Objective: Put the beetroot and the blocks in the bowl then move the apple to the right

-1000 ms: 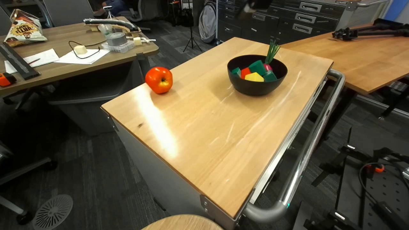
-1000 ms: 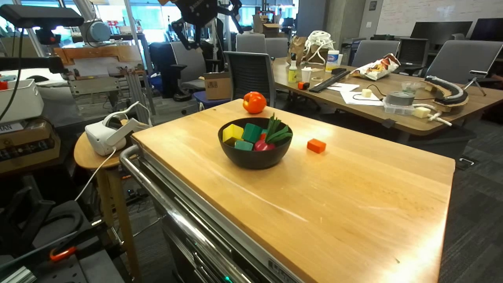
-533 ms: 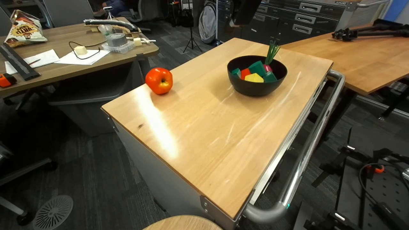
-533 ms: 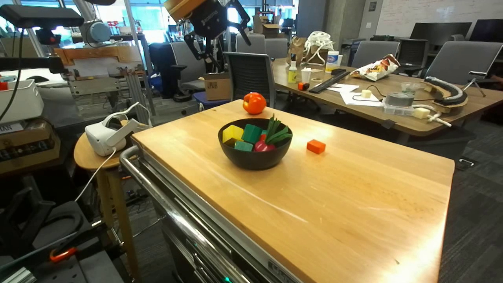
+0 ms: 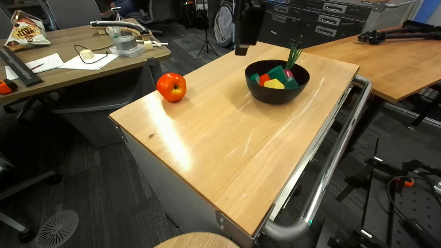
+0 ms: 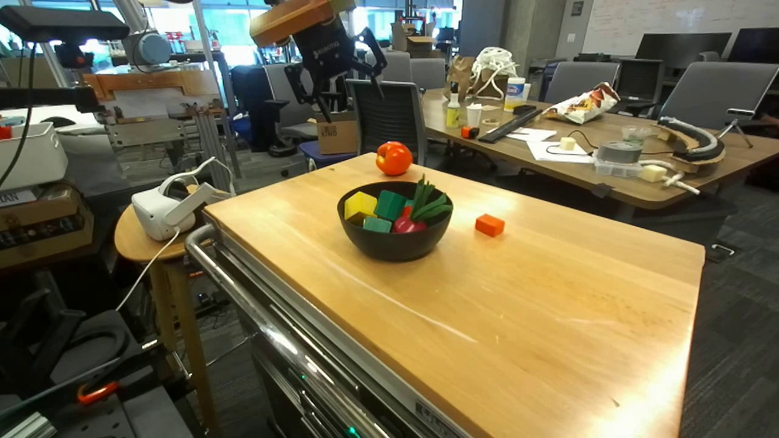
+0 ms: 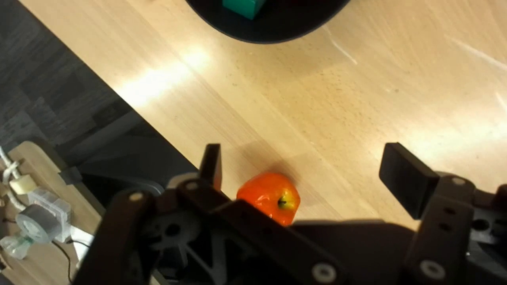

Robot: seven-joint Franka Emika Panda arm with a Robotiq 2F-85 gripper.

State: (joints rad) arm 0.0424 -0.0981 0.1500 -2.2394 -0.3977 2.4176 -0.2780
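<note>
The black bowl stands on the wooden table in both exterior views (image 5: 275, 95) (image 6: 395, 248). It holds the beetroot (image 6: 409, 225), stalks up, and several blocks: green (image 6: 391, 205), yellow (image 6: 360, 205), and red partly hidden. An orange-red block (image 6: 490, 225) lies on the table beside the bowl; no other view shows it. The apple sits near the table's edge in both exterior views (image 5: 171, 86) (image 6: 394, 159). My gripper (image 6: 355, 106) is open and empty, in the air above the table. In the wrist view the apple (image 7: 269, 194) appears between the open fingers (image 7: 307, 178), nearer the left finger and partly covered.
A metal rail (image 6: 274, 340) runs along one table side. A stool with a white headset (image 6: 164, 210) stands by a table corner. A cluttered desk (image 5: 137, 58) stands beyond the apple side. Another wooden table (image 5: 386, 65) is near the bowl end.
My gripper has come down from the top of the exterior views and tilted slightly, staying open. The apple, the bowl and its contents, and the loose block have not moved.
</note>
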